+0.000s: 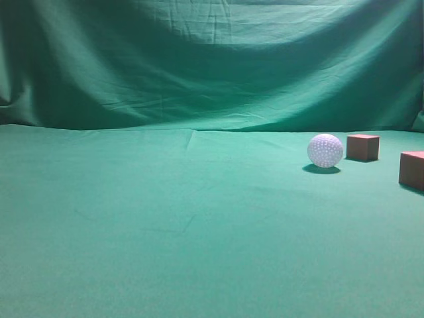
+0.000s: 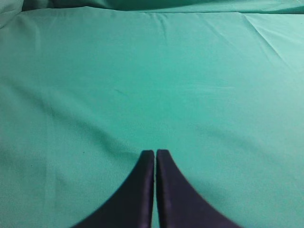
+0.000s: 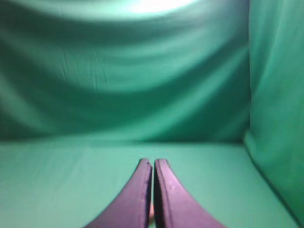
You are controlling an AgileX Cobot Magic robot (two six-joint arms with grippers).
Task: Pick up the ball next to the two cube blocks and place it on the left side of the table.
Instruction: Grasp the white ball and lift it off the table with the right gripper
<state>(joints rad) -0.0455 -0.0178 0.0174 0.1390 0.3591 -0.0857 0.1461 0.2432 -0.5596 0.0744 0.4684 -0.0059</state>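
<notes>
The white dimpled ball (image 1: 325,150) rests on the green table (image 1: 165,225) at the right, in the exterior view. One reddish-brown cube block (image 1: 363,147) sits just right of it, a little farther back. The second cube block (image 1: 412,170) stands nearer, cut by the right edge. Neither gripper shows in the exterior view. My left gripper (image 2: 155,152) is shut and empty over bare green cloth. My right gripper (image 3: 153,162) is shut and empty, pointing at the backdrop. The ball is out of both wrist views, but a block shows partly behind the fingertips in the right one.
A draped green backdrop cloth (image 1: 212,59) hangs behind the table. In the right wrist view it also hangs along the right side (image 3: 278,95). The cloth on the table has faint wrinkles (image 1: 192,139).
</notes>
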